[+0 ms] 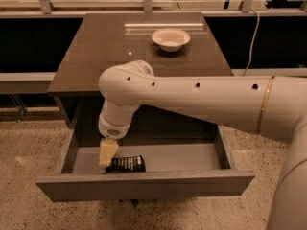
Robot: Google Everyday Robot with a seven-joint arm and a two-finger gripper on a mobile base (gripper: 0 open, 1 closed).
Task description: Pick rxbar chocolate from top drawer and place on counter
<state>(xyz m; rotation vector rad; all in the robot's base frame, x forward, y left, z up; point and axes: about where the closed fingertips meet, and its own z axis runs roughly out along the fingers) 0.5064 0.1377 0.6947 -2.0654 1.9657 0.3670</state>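
Note:
The top drawer is pulled open below the counter. The rxbar chocolate, a flat black wrapper with white print, lies on the drawer floor near the front, left of middle. My gripper hangs from the white arm inside the drawer, its cream fingers pointing down. Its tip is at the left end of the bar, touching or just above it. My arm hides the back of the drawer.
A white bowl sits on the counter at the back right. Dark shelving runs along both sides of the cabinet. The speckled floor lies in front and to the left.

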